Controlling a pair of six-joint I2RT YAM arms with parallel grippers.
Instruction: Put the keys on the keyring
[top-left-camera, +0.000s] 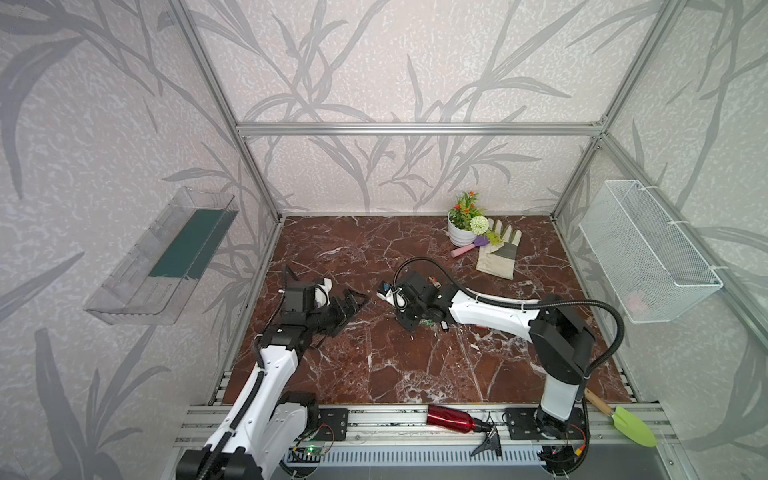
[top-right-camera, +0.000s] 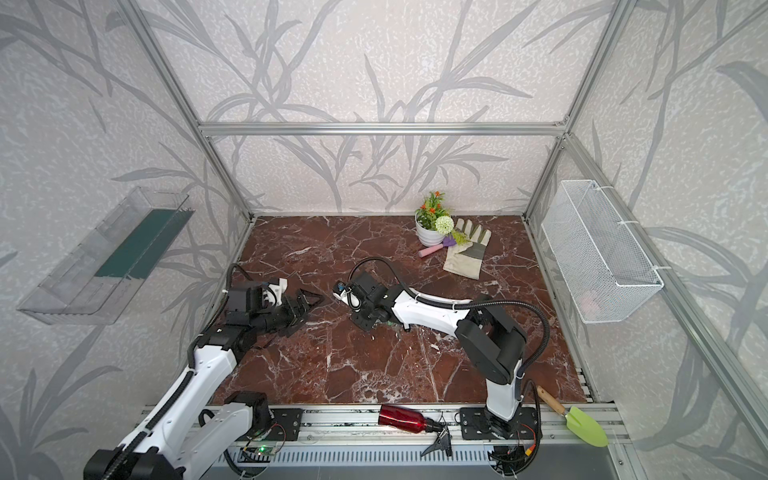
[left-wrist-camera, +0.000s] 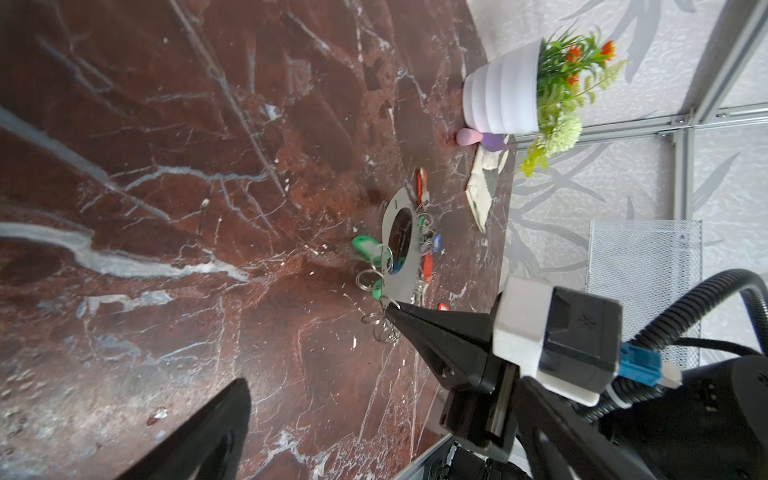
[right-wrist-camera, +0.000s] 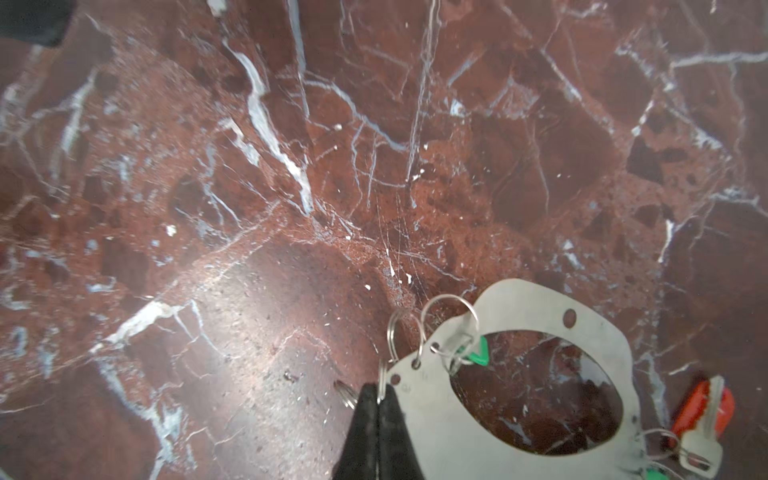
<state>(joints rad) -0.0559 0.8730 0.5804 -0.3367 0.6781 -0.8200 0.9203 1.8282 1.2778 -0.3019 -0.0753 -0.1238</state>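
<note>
Apparently held the keyring (right-wrist-camera: 436, 436), lying on the surface (right-wrist-camera: 249, 208), by one split ring (right-wrist-camera: 381, 374) at its rim, with the right tool (right-wrist-camera: 379, 392) pinched shut there, arm stretched low. Had the left tool (top-left-camera: 351, 307) gaping wide, apart from the keyring, aimed toward it. Needed next, likely, to fetch the red-orange key (right-wrist-camera: 702, 411) just beside the keyring's opposite rim.

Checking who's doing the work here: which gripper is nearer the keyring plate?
Right. The right gripper is shut on the edge of the keyring; the left gripper hangs open, apart from it, to its left in a top view.
</note>
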